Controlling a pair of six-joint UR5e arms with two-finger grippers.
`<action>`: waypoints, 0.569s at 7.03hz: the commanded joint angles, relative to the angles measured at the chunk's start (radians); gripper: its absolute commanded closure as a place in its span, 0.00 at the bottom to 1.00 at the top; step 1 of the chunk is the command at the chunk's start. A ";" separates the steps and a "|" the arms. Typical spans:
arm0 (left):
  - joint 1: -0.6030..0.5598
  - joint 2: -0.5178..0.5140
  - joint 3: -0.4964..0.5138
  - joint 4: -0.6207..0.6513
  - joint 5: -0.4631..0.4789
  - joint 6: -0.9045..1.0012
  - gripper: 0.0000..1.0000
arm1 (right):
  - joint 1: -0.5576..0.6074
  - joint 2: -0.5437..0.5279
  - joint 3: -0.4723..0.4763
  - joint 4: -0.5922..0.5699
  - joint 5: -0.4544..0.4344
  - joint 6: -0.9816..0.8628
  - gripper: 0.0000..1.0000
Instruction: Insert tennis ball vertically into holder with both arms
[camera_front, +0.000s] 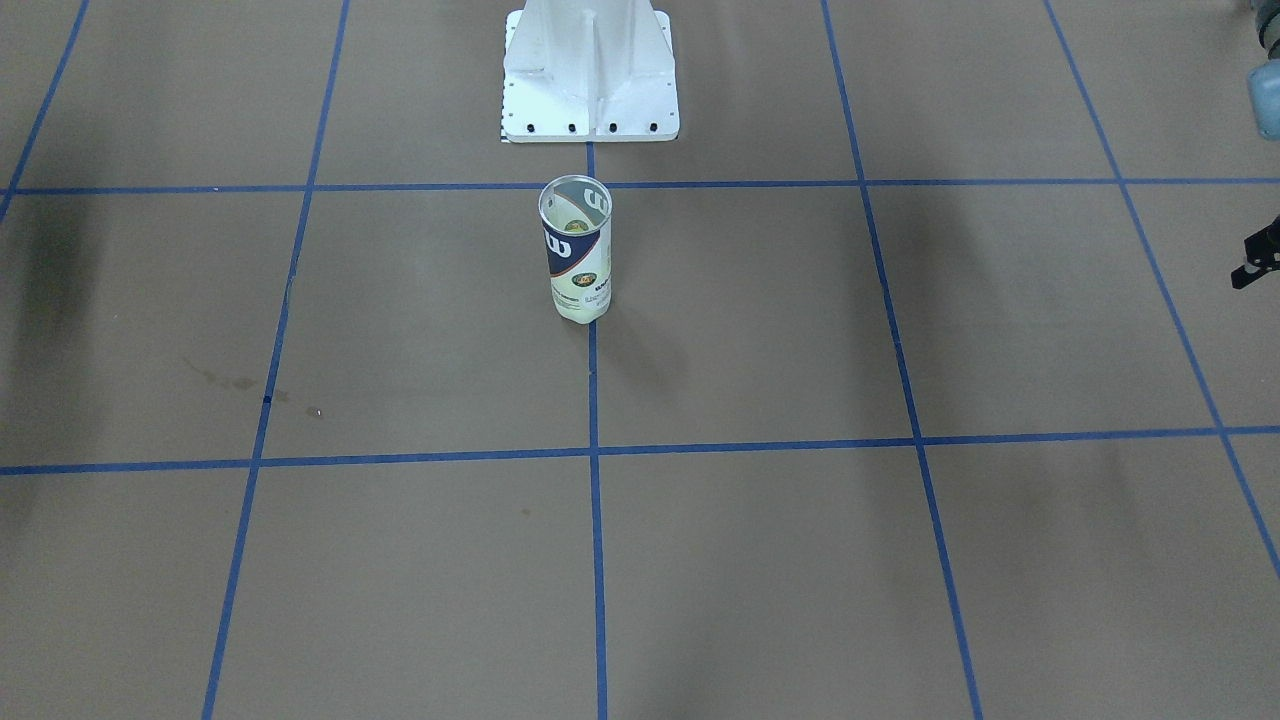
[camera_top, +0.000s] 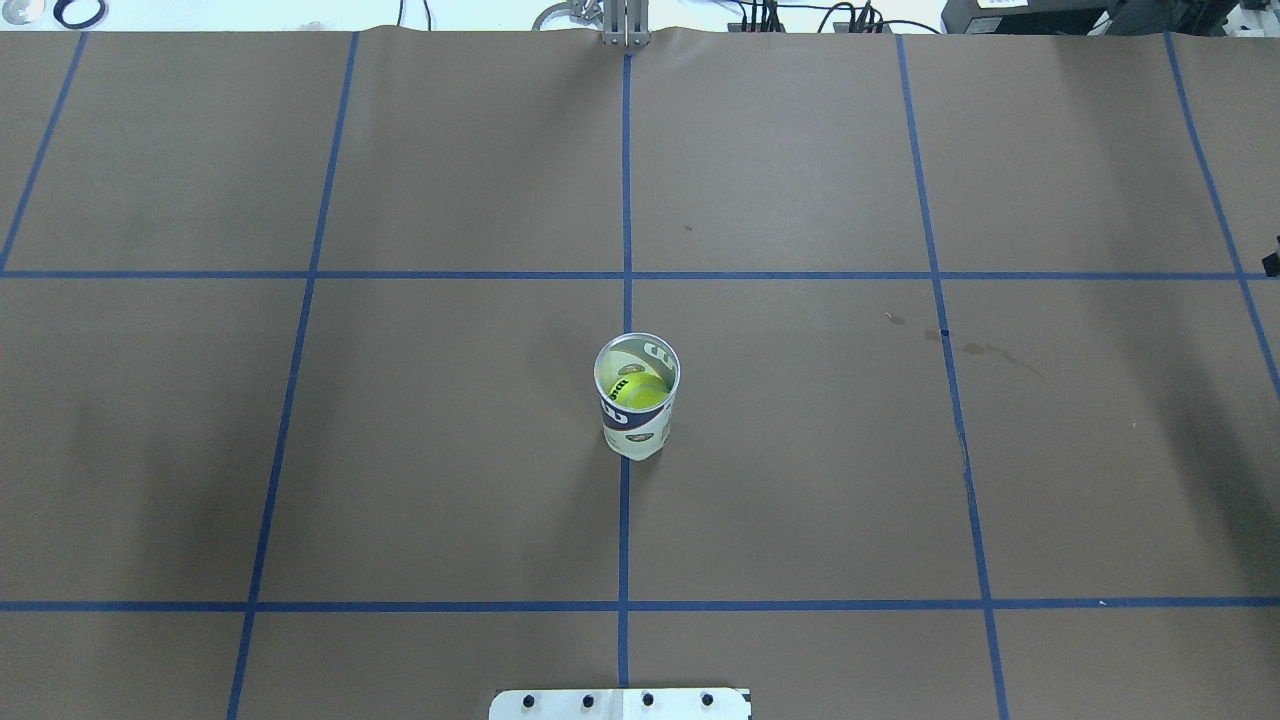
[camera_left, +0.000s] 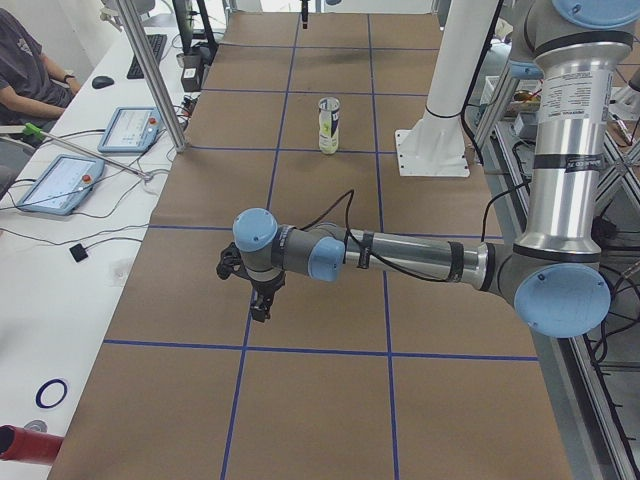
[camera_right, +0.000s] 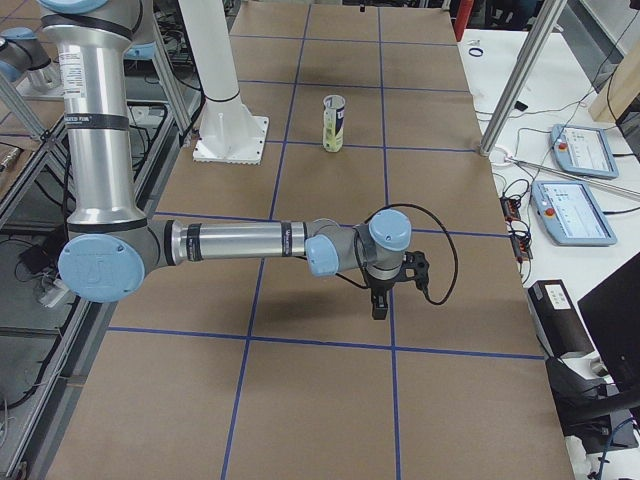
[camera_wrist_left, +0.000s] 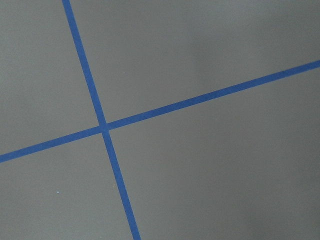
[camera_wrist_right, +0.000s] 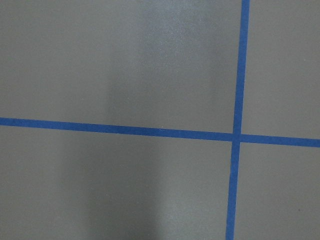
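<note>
Holder (camera_top: 637, 400) standing upright mid surface (camera_top: 300, 450), tennis ball (camera_top: 640, 392) sitting inside, left arm (camera_left: 400, 255) and right arm (camera_right: 240, 240) hovering toward opposite end edges, jaws of both are spread.

Holder (camera_top: 634, 424) upright, central (tennis ball (camera_top: 640, 393) inside).
</note>
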 joint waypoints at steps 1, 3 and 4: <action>0.000 0.008 -0.013 -0.004 0.001 0.003 0.00 | 0.002 0.002 -0.002 0.000 0.000 -0.002 0.01; 0.001 0.008 -0.013 -0.005 0.003 0.007 0.00 | 0.001 0.007 0.003 0.000 0.000 0.000 0.01; 0.001 0.008 -0.013 -0.007 0.003 0.009 0.00 | 0.001 0.010 0.001 0.000 0.000 0.001 0.01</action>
